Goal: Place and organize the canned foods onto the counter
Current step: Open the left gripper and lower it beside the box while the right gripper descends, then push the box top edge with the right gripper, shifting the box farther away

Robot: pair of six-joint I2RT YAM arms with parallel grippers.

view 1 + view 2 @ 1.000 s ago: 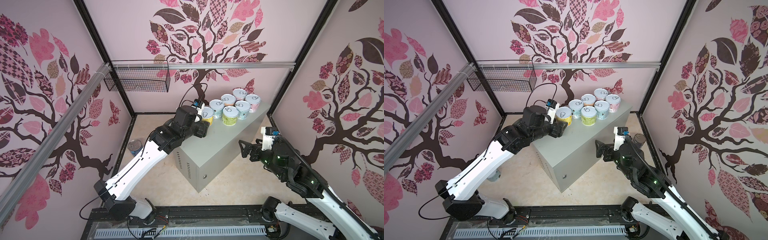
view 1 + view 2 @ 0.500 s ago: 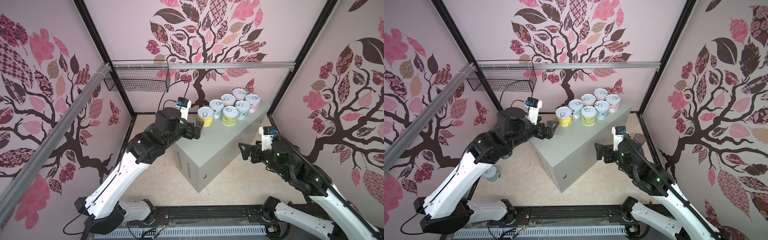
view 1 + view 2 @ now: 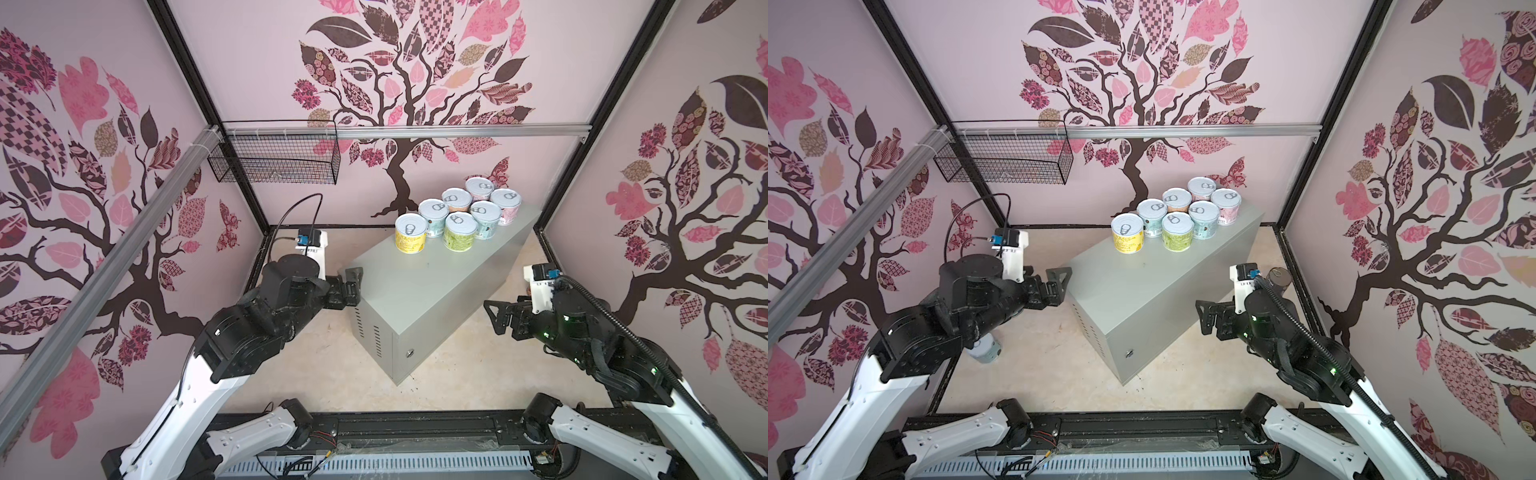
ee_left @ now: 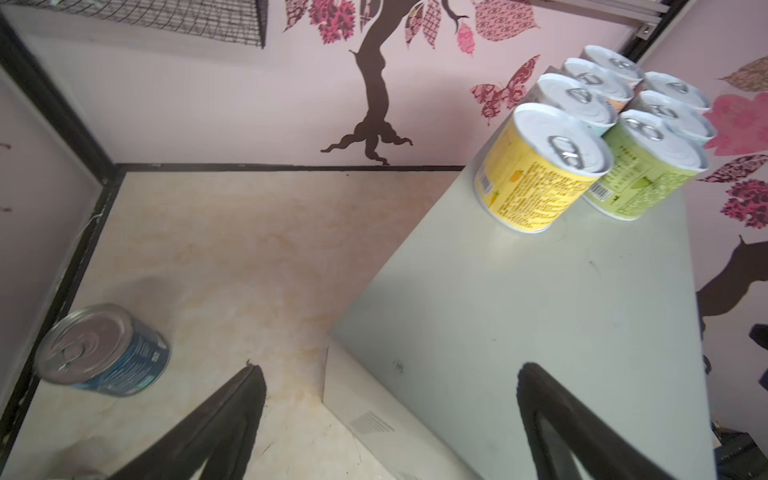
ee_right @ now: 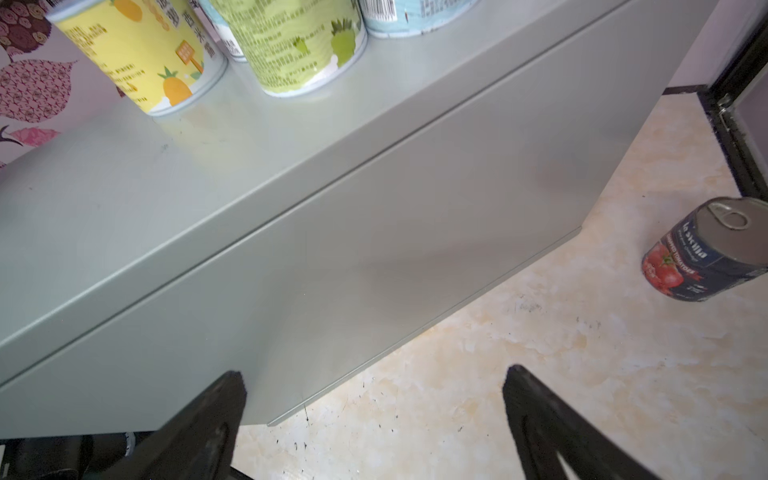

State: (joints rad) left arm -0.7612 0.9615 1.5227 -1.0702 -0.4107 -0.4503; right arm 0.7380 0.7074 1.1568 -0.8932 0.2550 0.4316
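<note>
seven short pastel cans (image 3: 460, 230), one blue can (image 4: 104, 349), one tomato can (image 5: 702, 253), one grey counter (image 3: 432, 286), one wire basket (image 3: 274, 160).

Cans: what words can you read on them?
"la skilla", as best I can tell: on the dark tomato can.
Chinese print on the yellow can and the green can: too small to read.
Print on the blue can: blurred.

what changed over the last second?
Left gripper let go of the yellow can, opened its fingers wide and drew back to the counter's left corner. The yellow can stayed standing on the counter, at the near end of the can group. Right gripper stayed open beside the counter.
</note>
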